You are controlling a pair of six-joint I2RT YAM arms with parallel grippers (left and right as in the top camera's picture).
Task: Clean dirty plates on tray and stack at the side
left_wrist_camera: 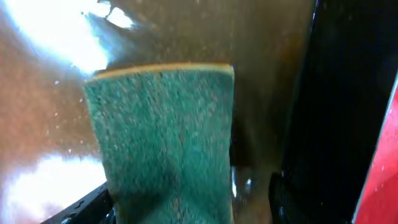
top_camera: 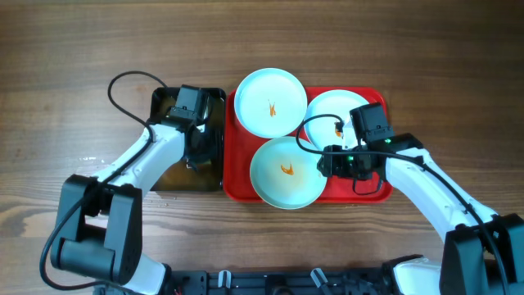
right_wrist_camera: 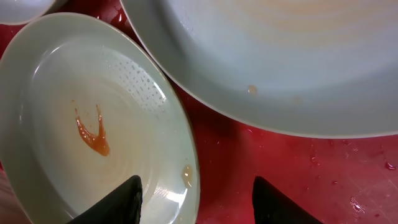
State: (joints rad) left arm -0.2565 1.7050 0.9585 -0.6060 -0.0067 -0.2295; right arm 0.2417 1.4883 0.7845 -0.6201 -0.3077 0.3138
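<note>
While the left claw (top_camera: pixel 195 149) sits down in the black basin (top_camera: pixel 214 98) of brownish water, it looks open around a green scouring sponge (left_wrist_camera: pixel 165 143) w/ a yellow backing edge. The sponge fills the middle of the left wrist view and the fingers barely show, so that is my read. The right claw (right_wrist_camera: pixel 196 190) hangs low over the red tray (top_camera: pixel 237 190), fingers (right_wrist_camera: pixel 127 199) spread apart and holding nothing, w/ a plate's rim and wet tray floor between them.

All three plates are on the tray, none stacked at the side yet. The back-left plate (top_camera: pixel 271 102) has a small orange sauce mark mid-dish and overhangs the tray's far rim. The front plate (top_camera: pixel 286 172) has an orange squiggle and its edge pokes past the near rim. The back-right plate (top_camera: pixel 327 105) is partly under the right arm. The rims crowd each other; touching or overlapping, can't tell.

Handling, my guess:
- **Plates:** They look stiff, shallow, glossy and wet (water beads show in the right wrist view), so prob. slippery. Can't tell the material; treat as breakable.
- **Where to hold:** The flat centre gives no hold. Pinch across the lip, best where a rim overhangs the tray or clears a neighbour.
- **Risks:** A wet rim could slide out, or a tilting plate could knock the next one.
- **Sponge:** Soft and soaked, so it'll squash and drip.
</note>
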